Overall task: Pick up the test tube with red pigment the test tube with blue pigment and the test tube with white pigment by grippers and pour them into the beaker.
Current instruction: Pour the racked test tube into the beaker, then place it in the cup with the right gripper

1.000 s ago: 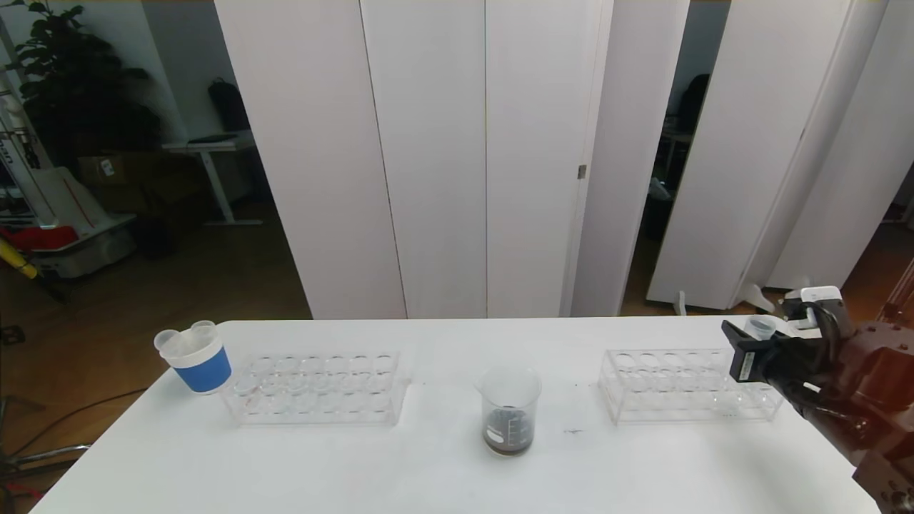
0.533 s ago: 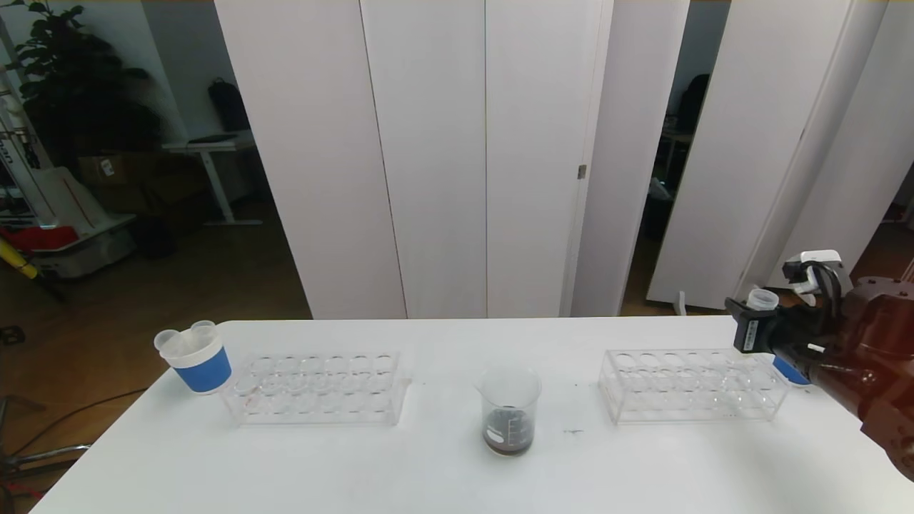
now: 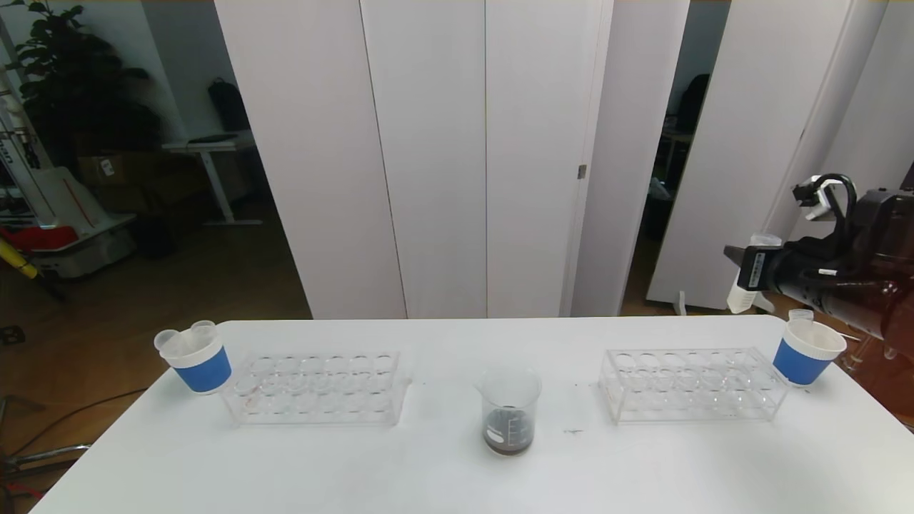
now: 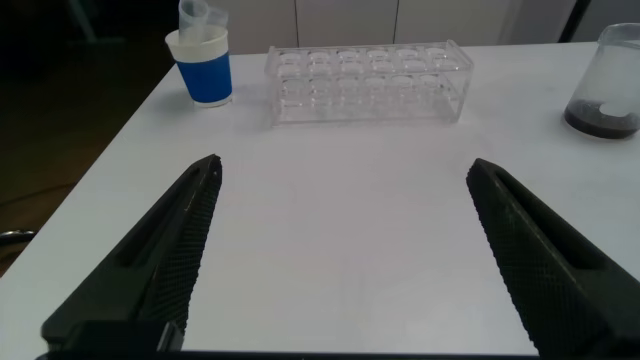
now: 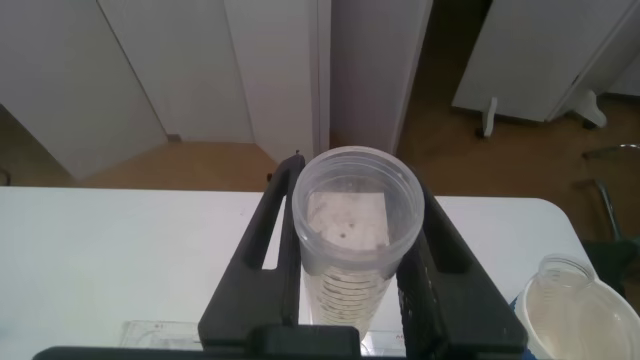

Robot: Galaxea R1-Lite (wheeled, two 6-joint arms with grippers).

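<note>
My right gripper (image 3: 746, 270) hangs in the air above the table's far right corner, shut on the test tube with white pigment (image 3: 740, 298). In the right wrist view the ridged tube (image 5: 355, 215) stands upright between the black fingers (image 5: 262, 245), its open mouth toward the camera. The beaker (image 3: 508, 410) stands at the table's middle with dark liquid at its bottom. My left gripper (image 4: 345, 168) is open over bare table at the near left, nothing between its fingers, with the beaker (image 4: 610, 90) farther off. The test tubes with red and blue pigment are out of view.
Two clear racks lie on the table: the left rack (image 3: 318, 389) and the right rack (image 3: 689, 385). A blue-and-white cup (image 3: 200, 360) with empty tubes stands at the far left. Another cup (image 3: 807, 353) sits under the right gripper.
My right gripper has risen from beside the right rack with the white-pigment tube in it, uncovering the blue cup below. The left gripper has not moved.
</note>
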